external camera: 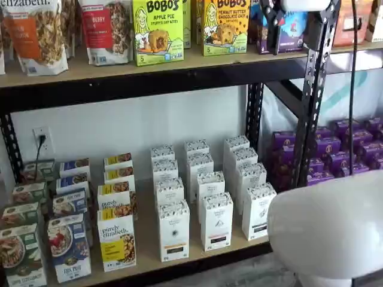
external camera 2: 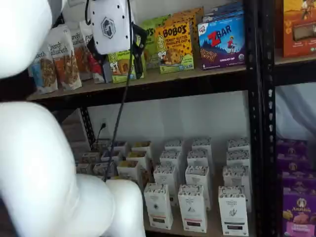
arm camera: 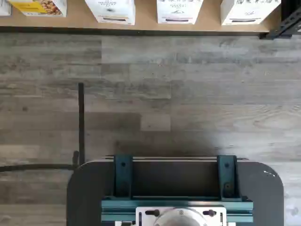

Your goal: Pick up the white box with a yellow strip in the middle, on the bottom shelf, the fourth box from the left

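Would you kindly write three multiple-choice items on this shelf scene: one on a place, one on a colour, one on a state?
1. Where does the white box with the yellow-orange strip stand? A upper shelf; B bottom shelf, front row; C floor.
2. What colour are the lower boxes right of the black upright? A green; B purple; C red.
3. What does the gripper hold? A nothing; B a white box; C a bag.
Answers: B, it fronts its column on the tan board; B, the lower ones are purple; A, it hangs open by the upper shelf.
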